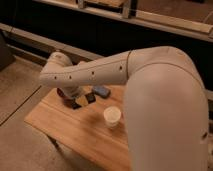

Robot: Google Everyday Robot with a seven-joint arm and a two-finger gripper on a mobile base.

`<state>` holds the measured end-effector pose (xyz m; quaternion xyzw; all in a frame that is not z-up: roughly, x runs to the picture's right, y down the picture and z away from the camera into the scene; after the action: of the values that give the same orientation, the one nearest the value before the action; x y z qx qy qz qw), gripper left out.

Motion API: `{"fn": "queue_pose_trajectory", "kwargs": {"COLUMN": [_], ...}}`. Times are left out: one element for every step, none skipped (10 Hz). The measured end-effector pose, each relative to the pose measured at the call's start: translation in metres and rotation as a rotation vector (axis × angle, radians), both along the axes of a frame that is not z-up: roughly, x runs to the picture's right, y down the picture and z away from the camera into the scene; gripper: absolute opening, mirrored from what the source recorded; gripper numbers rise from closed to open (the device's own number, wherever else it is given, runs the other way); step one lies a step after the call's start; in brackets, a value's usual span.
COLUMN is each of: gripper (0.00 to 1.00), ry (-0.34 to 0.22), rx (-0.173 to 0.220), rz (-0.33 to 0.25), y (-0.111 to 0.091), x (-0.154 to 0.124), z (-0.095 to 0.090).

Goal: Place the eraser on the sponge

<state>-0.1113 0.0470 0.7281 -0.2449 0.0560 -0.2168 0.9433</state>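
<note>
Hanging over the wooden table [75, 131] on concrete floor [17, 95], the fingers [76, 104] are closed near the sponge [101, 91].

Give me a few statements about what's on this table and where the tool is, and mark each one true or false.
1. A white cup stands on the wooden table. True.
2. The blue sponge lies in front of the cup, at the table's near edge. False: it lies beyond the cup, toward the far edge.
3. The tool is low over the table, to the left of the sponge. True.
4. Something lies on top of the sponge. False: its top is bare.
5. The tool is reaching into the cup. False: it is well to the left of the cup and further back.
</note>
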Motion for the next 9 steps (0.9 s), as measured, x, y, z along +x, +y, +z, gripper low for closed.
{"fn": "queue_pose_trajectory", "kwargs": {"gripper": [0.00,0.00,0.00,0.00,0.00,0.00,0.00,0.00,0.00], "ry": [0.009,0.014,0.015,0.013,0.010,0.003,-0.001,-0.008,-0.012], "rx": [0.000,0.001,0.002,0.002,0.003,0.005,0.007,0.010,0.010], "rz": [0.007,0.011,0.020,0.028,0.033,0.047,0.055,0.067,0.073], "y": [-0.006,-0.010,-0.018,-0.024,-0.029,-0.038,-0.042,-0.049,-0.052], "x": [0.007,0.011,0.015,0.017,0.019,0.022,0.024,0.027,0.030], "z": [0.003,0.004,0.004,0.004,0.004,0.004,0.005,0.006,0.007]}}
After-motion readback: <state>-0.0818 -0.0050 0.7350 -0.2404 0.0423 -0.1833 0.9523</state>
